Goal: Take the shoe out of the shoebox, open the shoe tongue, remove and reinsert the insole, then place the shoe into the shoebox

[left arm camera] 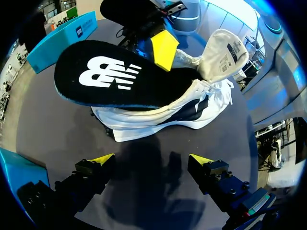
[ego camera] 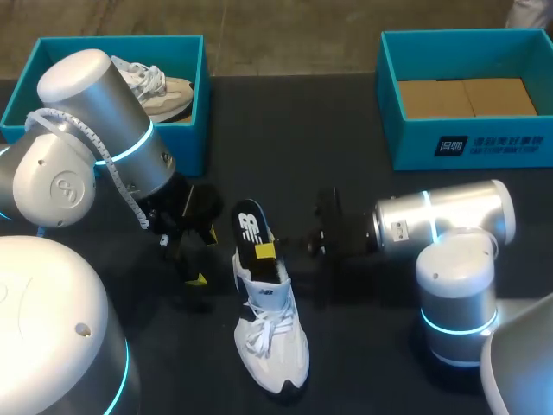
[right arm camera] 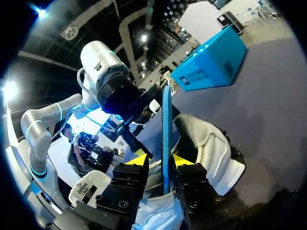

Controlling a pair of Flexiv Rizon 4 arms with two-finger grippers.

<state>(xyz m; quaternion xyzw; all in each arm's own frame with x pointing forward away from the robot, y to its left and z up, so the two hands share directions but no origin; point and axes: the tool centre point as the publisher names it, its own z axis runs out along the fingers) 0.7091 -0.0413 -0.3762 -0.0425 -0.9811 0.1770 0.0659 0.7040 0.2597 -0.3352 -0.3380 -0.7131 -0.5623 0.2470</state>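
At the table's point(ego camera: 346, 130) far left corner, a blue box point(ego camera: 200, 104) holds a beige shoe point(ego camera: 164, 93). Nearer, the left claw point(left arm camera: 152, 159) hangs low just beside the white shoe point(ego camera: 272, 333), fingers spread wide with nothing between them. That white shoe lies on the table in the middle, outside both boxes, its tongue point(left arm camera: 223, 52) pulled up. A black insole point(ego camera: 251, 226) sticks up out of its heel end, tilted, with the front part tucked inside. From the right, the right claw point(right arm camera: 161, 160) reaches in, nearly closed, closing on the insole's edge between its yellow tips. A second blue box point(ego camera: 406, 138) with cardboard point(ego camera: 467, 97) inside stands at the far right.
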